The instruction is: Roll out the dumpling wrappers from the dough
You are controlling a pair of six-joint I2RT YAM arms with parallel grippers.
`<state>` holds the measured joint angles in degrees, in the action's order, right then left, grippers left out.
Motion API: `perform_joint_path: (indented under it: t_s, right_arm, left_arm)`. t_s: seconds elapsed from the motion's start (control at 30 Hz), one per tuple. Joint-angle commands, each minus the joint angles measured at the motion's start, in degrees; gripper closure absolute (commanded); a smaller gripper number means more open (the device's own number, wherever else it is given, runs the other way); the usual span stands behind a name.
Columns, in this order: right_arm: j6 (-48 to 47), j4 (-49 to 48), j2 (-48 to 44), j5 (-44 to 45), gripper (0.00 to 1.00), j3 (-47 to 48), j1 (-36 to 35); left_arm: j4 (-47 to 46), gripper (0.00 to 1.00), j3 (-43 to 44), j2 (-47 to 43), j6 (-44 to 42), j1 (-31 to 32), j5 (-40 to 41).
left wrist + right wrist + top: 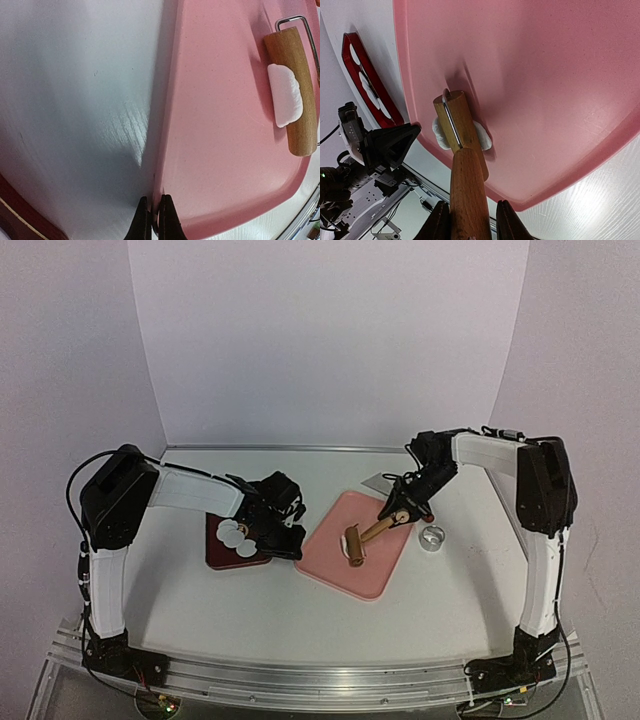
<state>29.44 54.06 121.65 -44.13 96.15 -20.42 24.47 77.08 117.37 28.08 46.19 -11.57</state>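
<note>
Right gripper (pixel 469 222) grasps the rolling pin (pixel 468 185), whose roller (pixel 462 117) lies crosswise on the dough (pixel 482 136) just ahead; left gripper (pixel 155 222), clenched, is farther.

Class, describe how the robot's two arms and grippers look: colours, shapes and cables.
The left arm and right arm have white box-like links joined by bulky black joint housings, with thin black cables looping alongside. The left gripper and right gripper each end in two black, tapering fingers.
</note>
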Motion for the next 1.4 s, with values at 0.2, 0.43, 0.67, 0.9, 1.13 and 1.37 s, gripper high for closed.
perform_joint_path:
  t_s: [0.2,0.43,0.67,0.9,1.13,1.37]
  right_arm:
    - [-1.3,4.3,11.2,16.4,1.0,2.8,-4.1]
    - [-0.6,4.3,12.3,19.1,1.0,3.4,-5.0]
    - [-0.1,4.4,13.1,21.4,1.0,2.9,-5.1]
    - [-0.2,4.4,14.9,21.7,1.0,4.3,-5.8]
    - [-0.2,4.4,16.0,21.3,1.0,5.3,-6.2]
    - [-0.4,4.4,17.7,20.6,1.0,6.7,-6.9]
  left_arm:
    - [0.0,1.0,-1.3,0.4,1.0,0.1,1.3]
    - [0.1,1.0,-0.9,0.8,0.8,0.1,1.0]
    - [0.2,1.0,-0.6,1.2,0.7,0.1,0.8]
    - [0.2,1.0,-0.5,1.3,0.7,0.1,0.7]
    - [0.1,1.0,-0.7,1.1,0.9,0.1,0.6]
    - [0.0,1.0,-1.0,0.8,1.3,0.2,0.5]
